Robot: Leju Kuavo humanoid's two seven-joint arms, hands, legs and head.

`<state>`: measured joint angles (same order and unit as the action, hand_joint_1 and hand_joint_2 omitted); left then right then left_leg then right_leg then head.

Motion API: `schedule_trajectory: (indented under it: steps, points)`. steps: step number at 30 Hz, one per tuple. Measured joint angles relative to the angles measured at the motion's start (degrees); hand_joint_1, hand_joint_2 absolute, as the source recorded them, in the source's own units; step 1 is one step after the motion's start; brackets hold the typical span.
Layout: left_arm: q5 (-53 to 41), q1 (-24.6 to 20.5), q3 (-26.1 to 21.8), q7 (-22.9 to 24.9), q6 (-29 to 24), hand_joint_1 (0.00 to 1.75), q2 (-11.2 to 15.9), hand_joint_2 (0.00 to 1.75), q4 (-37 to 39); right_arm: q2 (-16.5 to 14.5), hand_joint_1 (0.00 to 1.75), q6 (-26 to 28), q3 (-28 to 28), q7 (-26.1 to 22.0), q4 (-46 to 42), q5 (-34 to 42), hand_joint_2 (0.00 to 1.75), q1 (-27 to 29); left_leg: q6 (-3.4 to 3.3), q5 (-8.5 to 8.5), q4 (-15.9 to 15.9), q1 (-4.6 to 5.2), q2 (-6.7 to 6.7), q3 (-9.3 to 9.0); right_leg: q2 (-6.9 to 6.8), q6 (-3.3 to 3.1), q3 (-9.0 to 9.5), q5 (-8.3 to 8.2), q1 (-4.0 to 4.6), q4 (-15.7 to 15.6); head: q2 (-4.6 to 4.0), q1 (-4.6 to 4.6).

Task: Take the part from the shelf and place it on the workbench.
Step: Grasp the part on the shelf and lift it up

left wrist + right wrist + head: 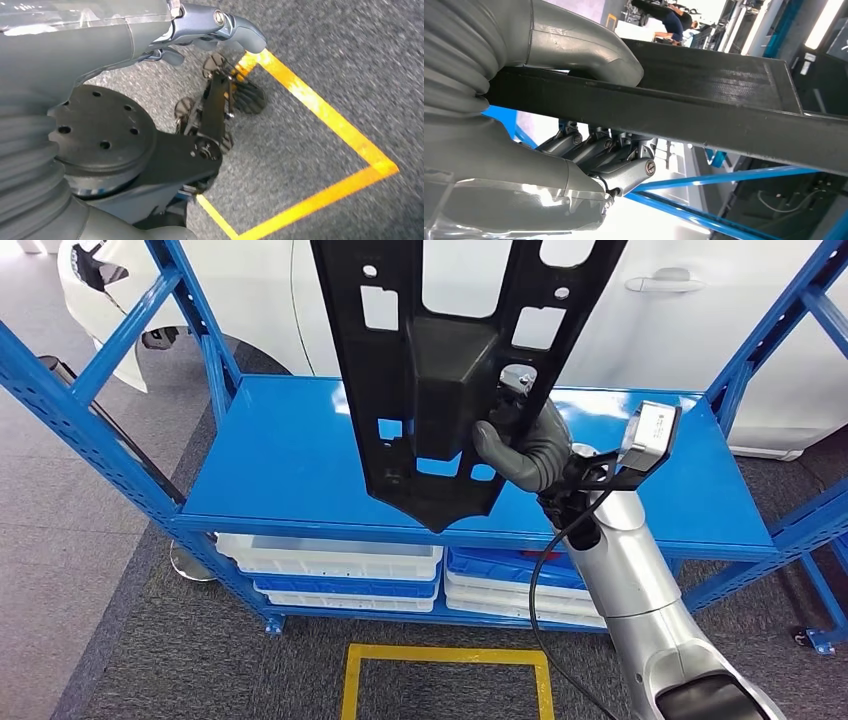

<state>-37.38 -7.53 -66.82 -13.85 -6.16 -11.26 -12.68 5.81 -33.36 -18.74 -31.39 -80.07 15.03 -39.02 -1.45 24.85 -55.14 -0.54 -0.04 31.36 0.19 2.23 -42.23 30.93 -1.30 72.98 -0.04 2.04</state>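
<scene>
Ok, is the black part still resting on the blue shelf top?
No. In the head view the right hand holds the black part raised upright, its lower tip hanging in front of the blue shelf.

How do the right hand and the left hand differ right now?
The right hand is raised in front of the blue shelf and grips the black part; the left hand hangs low over the grey carpet by the yellow floor marking and holds nothing. In the right wrist view, thumb and fingers clamp the part from opposite sides; the left hand's fingers curl in on nothing. Both are grey.
</scene>
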Motion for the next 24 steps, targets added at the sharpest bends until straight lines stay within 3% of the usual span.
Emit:
schedule_trajectory:
  steps: [1,3,5,8,10,11,13,14,15,16,18,20,24]
  points:
    - [-0.1,0.0,0.0,0.1,0.0,0.0,0.0,1.75,0.0,0.0,1.43,0.1,0.0,0.0,0.0,0.0,1.75,0.1,0.21,0.2,-0.3,-0.11,-0.04,0.05,-0.06,0.24,0.6,-1.3,-0.25,-1.4,0.0,-0.01]
    - [-0.3,0.0,0.0,0.1,0.0,0.0,0.0,1.75,0.1,0.1,1.43,0.2,0.0,0.0,0.1,0.0,1.75,0.1,0.91,0.9,-1.3,-0.37,-0.13,0.25,-0.19,0.61,4.12,-4.79,-0.71,-8.5,0.0,-0.02]
    - [-0.4,-0.1,0.0,0.2,-0.1,0.0,0.1,1.75,0.1,0.1,1.43,0.3,0.0,0.0,0.1,0.0,1.75,0.1,1.76,1.68,-2.6,-0.28,-0.2,0.77,0.0,0.09,6.28,-6.21,-0.75,-13.2,0.01,0.04]
    - [-0.5,-0.2,0.1,0.3,-0.1,0.0,0.1,1.75,0.1,0.2,1.43,0.4,-0.1,0.0,0.1,0.0,1.75,0.1,2.75,1.98,-3.0,-0.26,-0.25,1.16,0.28,-1.47,6.04,-6.1,-0.42,-13.3,0.01,0.27]
    - [-0.5,-0.2,0.1,0.3,0.0,0.0,0.2,1.75,0.1,0.2,1.43,0.4,-0.1,0.0,0.1,0.0,1.75,0.1,3.28,3.21,-4.5,-0.43,-0.19,1.71,0.24,-2.19,6.02,-6.22,-0.47,-13.4,0.0,0.31]
    - [-0.5,-0.2,0.1,0.3,0.0,0.0,0.2,1.75,0.1,0.2,1.43,0.4,-0.1,0.0,0.0,0.0,1.75,0.1,3.49,4.74,-6.9,-0.47,-0.16,2.71,0.19,-2.44,6.02,-6.28,-0.5,-13.5,0.0,0.32]
    - [-0.5,-0.2,0.1,0.3,0.1,0.0,0.2,1.75,0.1,0.2,1.43,0.4,-0.1,0.0,0.1,0.0,1.75,0.1,3.72,8.62,-14.5,-0.5,-0.13,6.08,0.12,-2.75,5.91,-6.32,-0.29,-13.5,0.0,0.32]
    - [-0.5,-0.2,0.1,0.3,0.1,0.0,0.2,1.75,0.1,0.2,1.43,0.4,-0.2,0.0,0.1,0.0,1.75,0.1,3.72,9.94,-18.1,-0.5,-0.13,7.71,0.11,-2.83,5.85,-6.34,-0.14,-13.5,0.0,0.32]
    - [-0.5,-0.1,0.1,0.4,0.1,0.0,0.2,1.75,0.1,0.2,1.43,0.4,-0.2,0.0,0.1,0.0,1.75,0.1,3.59,10.16,-19.9,-0.49,-0.13,8.51,0.11,-2.89,5.83,-6.37,0.02,-13.5,0.0,0.32]
    - [-0.5,-0.1,0.1,0.4,0.1,0.0,0.2,1.75,0.1,0.2,1.43,0.4,-0.2,0.0,0.1,0.0,1.75,0.1,3.34,9.27,-19.4,-0.45,-0.14,8.21,0.13,-2.92,5.85,-6.39,0.17,-13.5,0.0,0.32]
    - [-0.5,-0.2,0.1,0.4,0.1,0.0,0.2,1.75,0.1,0.2,1.43,0.5,-0.2,0.0,0.1,0.0,1.75,-0.1,2.46,5.3,-12.1,-0.23,-0.15,4.63,0.17,-2.92,6.03,-6.41,0.42,-13.5,0.0,0.32]
    - [-0.5,-0.3,0.1,0.4,0.1,0.0,0.4,1.75,0.1,0.2,1.43,0.5,-0.2,0.0,0.1,0.0,1.75,-0.4,1.68,2.83,-5.3,0.2,-0.11,1.39,0.17,-2.63,6.06,-6.57,0.59,-13.5,0.0,0.29]
    - [-0.5,-0.4,0.1,0.6,-0.6,0.0,0.5,1.75,0.1,0.2,1.43,0.7,-0.4,0.0,0.2,0.0,1.75,-0.6,0.94,1.6,-2.9,0.49,-0.1,0.86,0.09,-1.22,5.96,-7.13,0.51,-14.0,0.01,0.28]
